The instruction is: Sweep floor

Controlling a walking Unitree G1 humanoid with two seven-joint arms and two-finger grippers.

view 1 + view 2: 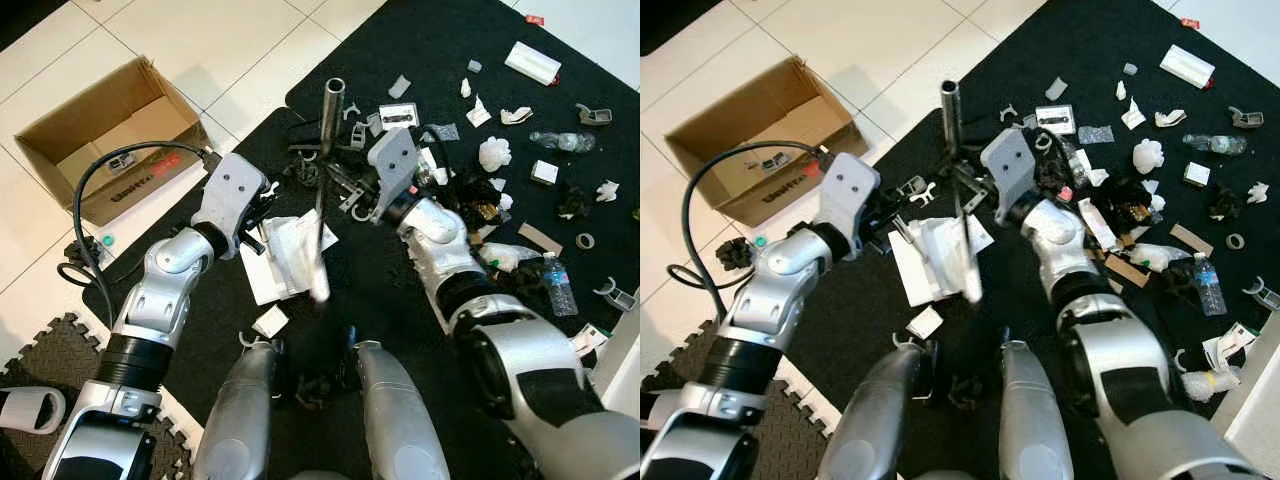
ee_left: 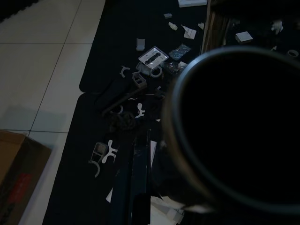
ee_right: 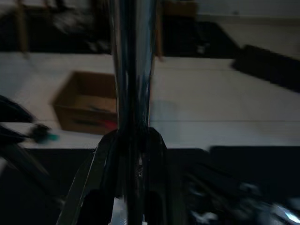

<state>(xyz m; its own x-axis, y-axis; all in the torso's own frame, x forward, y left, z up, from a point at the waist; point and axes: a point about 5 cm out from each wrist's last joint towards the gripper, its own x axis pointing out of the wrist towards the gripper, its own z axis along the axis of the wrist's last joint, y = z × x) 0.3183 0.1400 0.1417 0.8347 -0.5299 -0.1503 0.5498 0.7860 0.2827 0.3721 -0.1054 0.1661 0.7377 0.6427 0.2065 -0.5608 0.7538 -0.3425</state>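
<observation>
Right tool [image 3: 133, 187] is pinching the metal broom handle [image 1: 330, 105] over the black mat [image 1: 400, 290] full of scattered trash [image 1: 495, 155]. Left tool [image 1: 262, 215] sits by the white papers [image 1: 285, 255]; can't tell if it's spread or closed.

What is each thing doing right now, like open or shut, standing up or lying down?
Cardboard box: open, flaps up, on the tiles.
Metal pole: upright, held by the right gripper, fingers shut around it.
Left gripper: beside the pole over white papers; fingers unclear.
Water bottle: lying down on the black mat.
Trash pieces: scattered on the mat.
</observation>
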